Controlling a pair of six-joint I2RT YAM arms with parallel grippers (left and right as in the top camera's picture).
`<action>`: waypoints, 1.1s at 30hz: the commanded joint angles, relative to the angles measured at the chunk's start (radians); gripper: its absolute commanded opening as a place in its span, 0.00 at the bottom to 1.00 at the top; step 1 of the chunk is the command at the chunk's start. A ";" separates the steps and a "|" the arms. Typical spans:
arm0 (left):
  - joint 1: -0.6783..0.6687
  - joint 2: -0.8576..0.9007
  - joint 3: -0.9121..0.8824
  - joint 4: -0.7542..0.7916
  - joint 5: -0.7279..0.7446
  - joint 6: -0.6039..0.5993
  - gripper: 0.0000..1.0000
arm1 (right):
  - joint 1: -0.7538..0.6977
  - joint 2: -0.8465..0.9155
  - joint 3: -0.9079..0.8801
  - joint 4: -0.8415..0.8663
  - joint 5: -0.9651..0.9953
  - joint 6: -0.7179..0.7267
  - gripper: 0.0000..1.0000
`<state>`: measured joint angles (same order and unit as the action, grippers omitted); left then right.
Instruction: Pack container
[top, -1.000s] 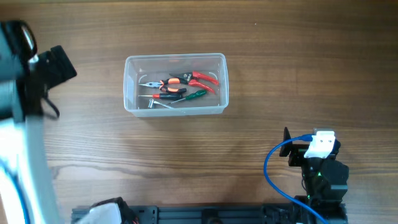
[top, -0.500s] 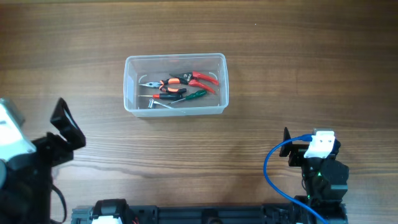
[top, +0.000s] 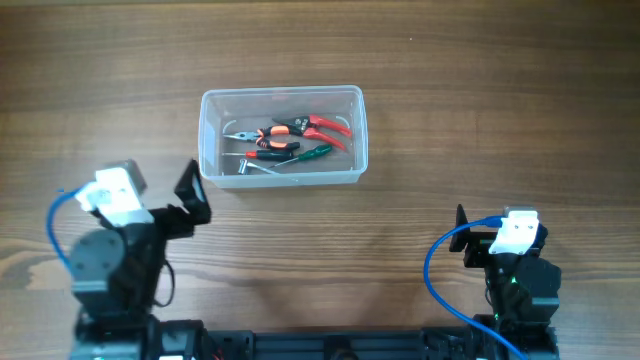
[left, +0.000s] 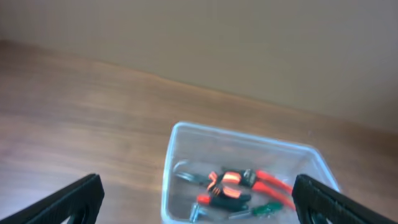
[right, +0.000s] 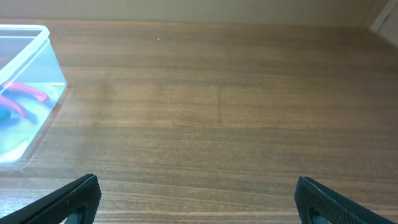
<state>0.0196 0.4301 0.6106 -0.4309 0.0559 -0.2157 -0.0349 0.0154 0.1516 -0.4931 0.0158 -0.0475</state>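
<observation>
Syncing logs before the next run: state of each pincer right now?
Left pincer: open, holding nothing.
Right pincer: open, holding nothing.

Pliers (top: 287, 129), screwdriver (top: 312, 152), perhaps wrench (top: 248, 168) in container (top: 283, 92); left gripper (top: 193, 192) near corner.

Bench (top: 480, 120): wood with a straight visible grain, smooth, with a soft satin sheen. Container (top: 283, 94): clear plastic, smooth and glossy, its walls slightly hazy in the left wrist view. Pliers (top: 325, 126): red and orange plastic-looking grips, semi-gloss, on dark metal. Screwdriver (top: 315, 152): green plastic handle. Left gripper (left: 196, 182) and right gripper (right: 197, 181): fingers (left: 74, 198) of matt black plastic. Cable (top: 432, 262): blue, smooth, glossy sheath. Wrist housing (top: 520, 230): white plastic, smooth.
</observation>
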 joint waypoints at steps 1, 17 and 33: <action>-0.005 -0.171 -0.216 0.095 -0.004 -0.155 1.00 | -0.004 -0.013 -0.002 0.004 0.009 -0.005 1.00; -0.004 -0.427 -0.493 0.076 -0.121 -0.159 1.00 | -0.004 -0.013 -0.002 0.004 0.009 -0.005 1.00; -0.005 -0.426 -0.503 0.077 -0.210 -0.155 1.00 | -0.004 -0.013 -0.002 0.004 0.009 -0.005 1.00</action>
<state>0.0196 0.0147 0.1192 -0.3561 -0.1352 -0.3584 -0.0349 0.0154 0.1516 -0.4923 0.0158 -0.0475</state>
